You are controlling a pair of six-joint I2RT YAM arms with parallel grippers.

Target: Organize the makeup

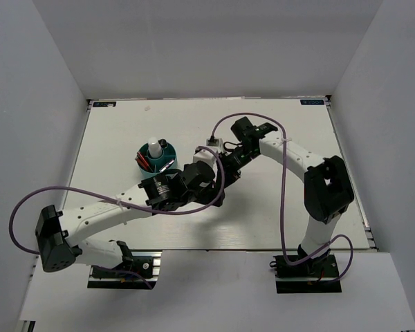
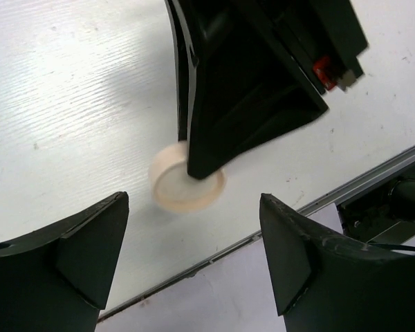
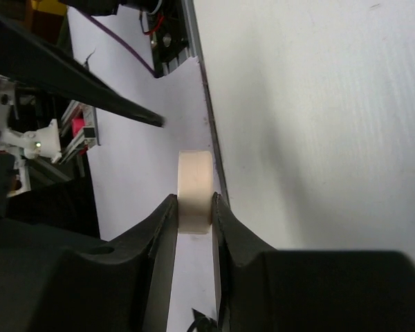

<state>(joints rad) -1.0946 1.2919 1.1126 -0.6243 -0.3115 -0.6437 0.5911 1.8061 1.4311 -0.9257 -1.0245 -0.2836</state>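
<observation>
My right gripper (image 3: 194,202) is shut on a small round cream jar (image 3: 195,181), gripping its flat faces so it shows edge-on. In the left wrist view the jar (image 2: 185,188) sits at the tip of the right gripper's black fingers (image 2: 225,111), high over the white table. My left gripper (image 2: 194,256) is open and empty, just short of the jar. In the top view both grippers meet mid-table, left (image 1: 209,187) and right (image 1: 225,173), and hide the jar. A white bottle (image 1: 154,149) and red and black pencils (image 1: 145,160) stand in the teal holder (image 1: 167,148).
The table's metal edge rail (image 2: 360,181) and white paper beyond it lie close to the jar in both wrist views. Purple cables (image 1: 249,116) loop over both arms. White walls enclose the table (image 1: 124,124) on three sides.
</observation>
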